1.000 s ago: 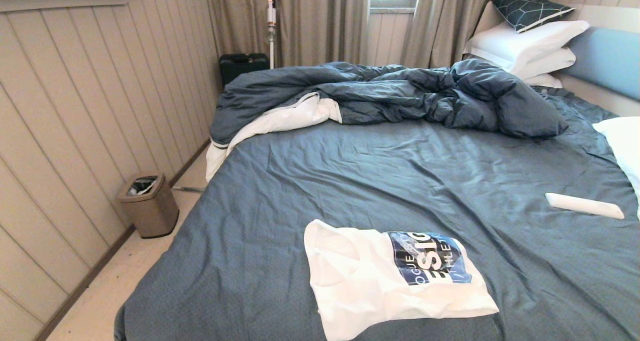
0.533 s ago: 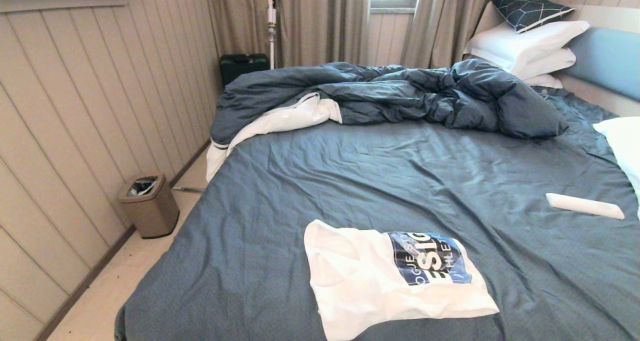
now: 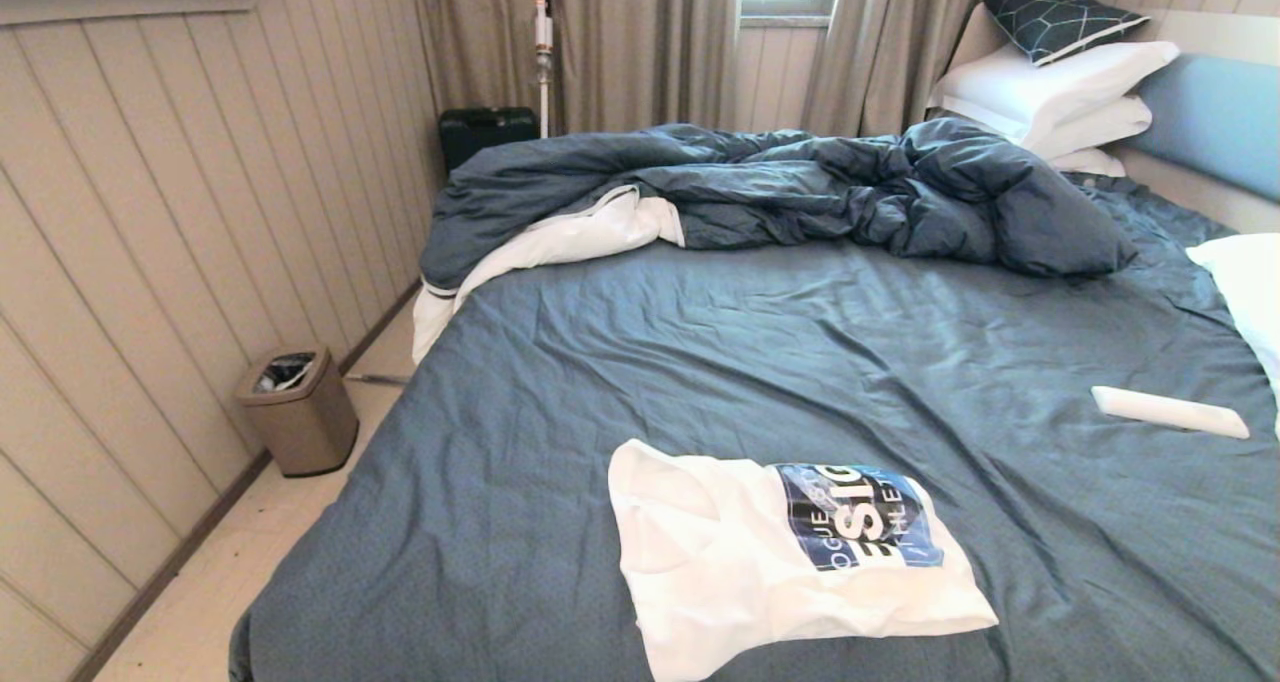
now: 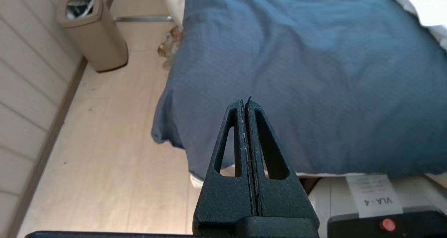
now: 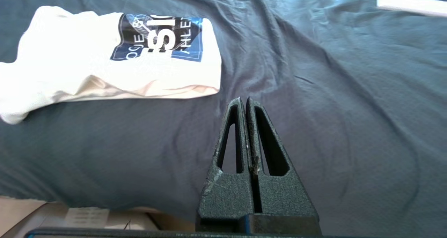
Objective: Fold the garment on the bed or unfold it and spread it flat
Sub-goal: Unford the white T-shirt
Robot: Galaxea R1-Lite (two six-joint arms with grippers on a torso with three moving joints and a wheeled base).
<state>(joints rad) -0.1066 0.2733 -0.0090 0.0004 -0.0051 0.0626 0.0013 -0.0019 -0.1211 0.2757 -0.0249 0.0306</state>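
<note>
Shirt point(image 3: 790, 562), white with a blue printed square facing up, lies folded into a compact bundle on the dark blue sheet of the bed point(image 3: 800, 362), near the foot edge. Farther up, the rumpled duvet point(image 3: 780, 192) is heaped across the bed, and a slim white bar point(image 3: 1168, 412) lies off to the right. Left gripper point(image 4: 245, 102) hangs above the bed's foot corner, fingers pressed together, holding nothing. Right gripper point(image 5: 243, 100) sits just beside the shirt, likewise closed and empty
</note>
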